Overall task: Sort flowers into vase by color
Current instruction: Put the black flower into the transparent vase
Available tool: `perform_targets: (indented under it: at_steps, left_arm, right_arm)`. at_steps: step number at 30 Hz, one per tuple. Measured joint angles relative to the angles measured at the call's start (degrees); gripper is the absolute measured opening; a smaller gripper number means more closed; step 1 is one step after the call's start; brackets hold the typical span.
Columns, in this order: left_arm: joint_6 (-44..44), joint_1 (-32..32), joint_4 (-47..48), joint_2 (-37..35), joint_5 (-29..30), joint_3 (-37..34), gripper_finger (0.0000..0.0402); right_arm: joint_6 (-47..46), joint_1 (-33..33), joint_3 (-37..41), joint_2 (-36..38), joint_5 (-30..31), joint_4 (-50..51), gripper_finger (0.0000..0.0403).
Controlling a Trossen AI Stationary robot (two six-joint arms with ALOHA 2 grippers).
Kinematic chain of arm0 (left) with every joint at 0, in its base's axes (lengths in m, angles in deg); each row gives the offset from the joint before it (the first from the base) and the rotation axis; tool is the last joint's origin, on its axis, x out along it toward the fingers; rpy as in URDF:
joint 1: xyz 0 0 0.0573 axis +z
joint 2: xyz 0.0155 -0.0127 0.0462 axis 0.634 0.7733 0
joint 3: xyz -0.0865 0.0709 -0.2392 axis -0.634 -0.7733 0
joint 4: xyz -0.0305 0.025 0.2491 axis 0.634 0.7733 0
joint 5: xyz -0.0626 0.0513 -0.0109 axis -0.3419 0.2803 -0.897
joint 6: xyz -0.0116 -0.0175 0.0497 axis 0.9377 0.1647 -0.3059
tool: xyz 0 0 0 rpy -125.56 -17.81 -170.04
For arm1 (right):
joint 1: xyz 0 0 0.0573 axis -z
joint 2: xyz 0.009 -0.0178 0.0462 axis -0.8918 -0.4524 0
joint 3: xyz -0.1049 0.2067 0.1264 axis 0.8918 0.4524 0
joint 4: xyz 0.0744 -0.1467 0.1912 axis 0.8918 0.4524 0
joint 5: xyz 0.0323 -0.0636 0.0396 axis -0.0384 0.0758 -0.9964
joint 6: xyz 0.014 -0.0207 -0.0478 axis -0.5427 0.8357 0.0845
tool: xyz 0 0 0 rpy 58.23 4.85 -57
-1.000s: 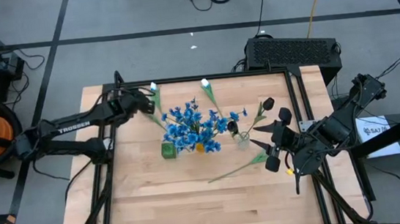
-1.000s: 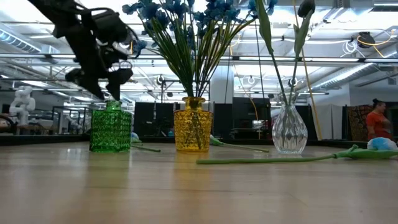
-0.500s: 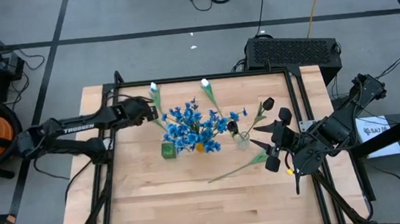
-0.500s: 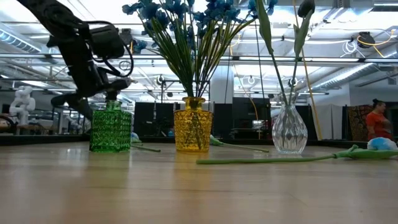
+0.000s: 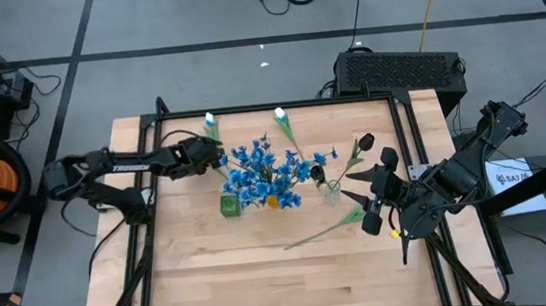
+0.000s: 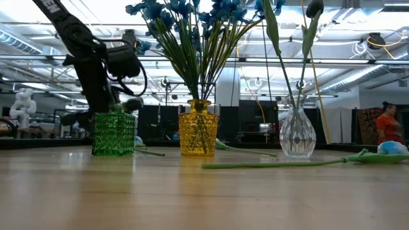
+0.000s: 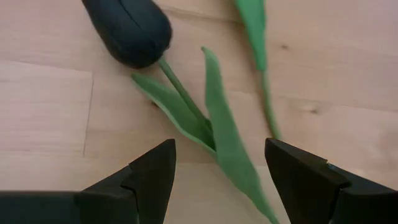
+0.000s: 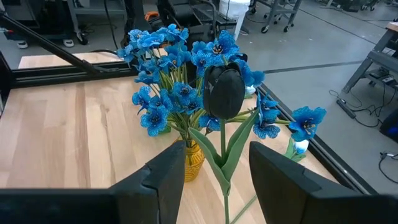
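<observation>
A dark tulip bud (image 7: 129, 28) lies on the table; its stem and leaves (image 7: 208, 124) run between the open fingers of my left gripper (image 7: 221, 171), which hangs low behind the green vase (image 5: 230, 205). The blue flowers (image 5: 260, 169) stand in the yellow vase (image 6: 198, 134). Another dark tulip (image 8: 224, 90) stands in the clear vase (image 6: 297, 135). In the right wrist view its stem shows between the fingers of my open right gripper (image 5: 350, 188), which hovers high beside that vase.
Two white tulips (image 5: 210, 122) (image 5: 281, 117) lie near the table's far edge. One long-stemmed flower (image 5: 326, 230) lies on the wood in front of the clear vase, under my right arm. The table's near half is bare wood (image 5: 266, 284). A person (image 6: 386, 124) stands far off in the room.
My left gripper has come down toward the table behind the green vase, shifting a little toward the right and near edges, and its wrist has rolled. It has stayed open.
</observation>
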Motion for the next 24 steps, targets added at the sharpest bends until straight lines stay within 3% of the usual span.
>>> perform_targets:
  at_steps: [10, 24]
  left_arm:
    - [-0.50, 2.78, -2.29, 3.86, 0.38, 0.17, 0.0237]
    - [-7.82, 6.13, -2.61, 4.06, 0.26, 0.00, 0.0066]
  right_arm:
    - [0.90, 0.00, 0.00, 0.00, 0.01, 0.02, 0.0169]
    - [1.26, 0.00, 0.00, -0.02, 0.01, 0.04, 0.0169]
